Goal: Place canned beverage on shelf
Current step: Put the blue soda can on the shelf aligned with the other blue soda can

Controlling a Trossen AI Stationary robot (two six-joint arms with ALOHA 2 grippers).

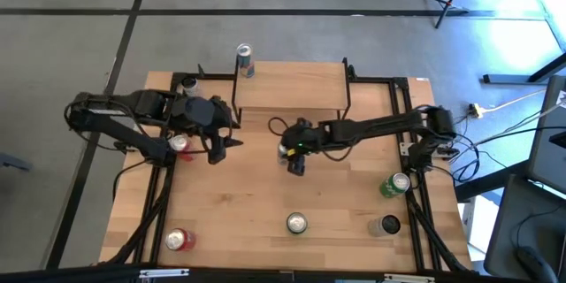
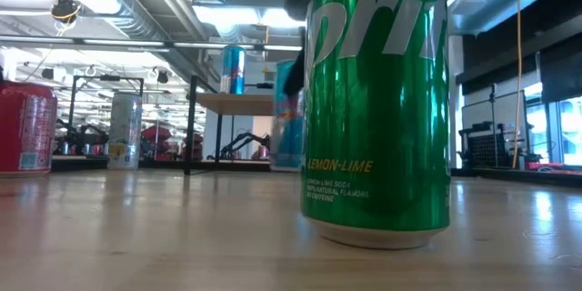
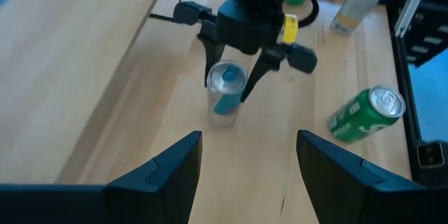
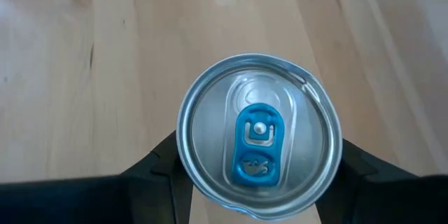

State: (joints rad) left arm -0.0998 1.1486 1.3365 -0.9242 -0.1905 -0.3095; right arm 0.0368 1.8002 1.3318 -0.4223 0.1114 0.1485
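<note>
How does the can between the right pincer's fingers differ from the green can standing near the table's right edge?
The blue-tab can stands upright; so does the green can. The blue-tab can sits between the right pincer fingers; the green can stands untouched, apart from both arms. The blue-tab can looks slimmer. Both have silver tops.

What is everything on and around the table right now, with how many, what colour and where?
Shelf: one, light wood top on black legs, far middle of the table.
Blue and silver cans: two, one on the shelf's far left corner, one upright between the right gripper's fingers.
Red cans: two, one at the near left corner, one under the left arm.
Green cans: two, one standing at the right edge, one close to the low camera.
Dark can: one, near right.
Left gripper: open, left of the shelf.
Right gripper: around the can at table centre.
</note>
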